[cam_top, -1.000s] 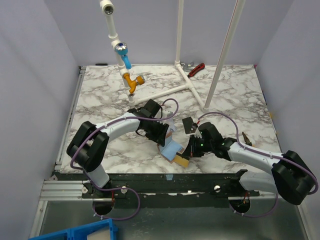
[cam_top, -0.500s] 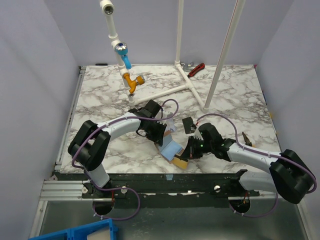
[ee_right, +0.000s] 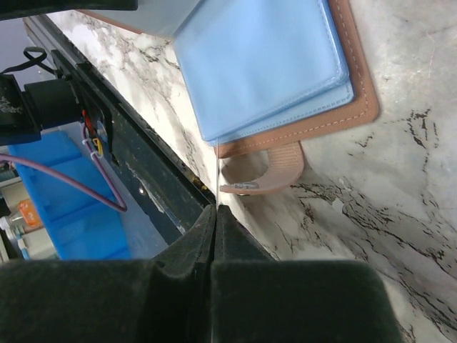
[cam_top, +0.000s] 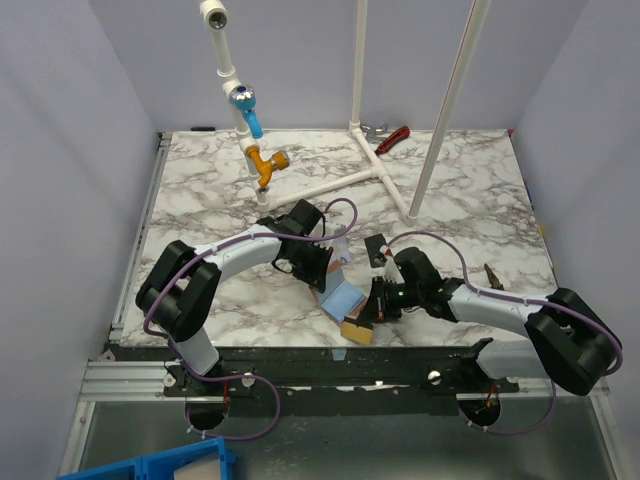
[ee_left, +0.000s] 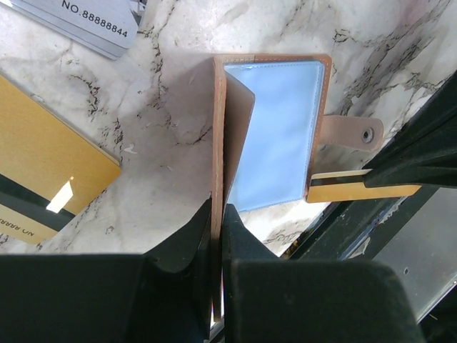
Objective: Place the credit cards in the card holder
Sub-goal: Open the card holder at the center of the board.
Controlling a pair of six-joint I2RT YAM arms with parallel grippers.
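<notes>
The tan card holder (ee_left: 321, 71) lies open near the table's front edge, its light blue pockets (ee_right: 260, 64) facing up. One tan cover (ee_left: 219, 143) stands upright, and my left gripper (ee_left: 216, 211) is shut on it. My right gripper (ee_right: 215, 211) is shut on a thin gold card (ee_left: 350, 191), seen edge-on (ee_right: 216, 168), just beside the holder's snap strap (ee_right: 268, 168). A second gold card with a dark stripe (ee_left: 43, 161) and a silvery-grey card (ee_left: 78, 21) lie flat on the marble. From above, the holder (cam_top: 343, 297) sits between both grippers, with a black card (cam_top: 376, 248) behind it.
The table's front edge and black rail (cam_top: 330, 355) run right by the holder. A white pipe frame (cam_top: 372, 160) with an orange and blue fitting (cam_top: 263, 160) stands at the back, red-handled pliers (cam_top: 395, 138) beyond it. A blue bin (cam_top: 150, 465) sits below the table.
My left jaws have closed onto the holder's upright cover. The right gripper has slid toward the table's front edge and slightly left with the gold card.
</notes>
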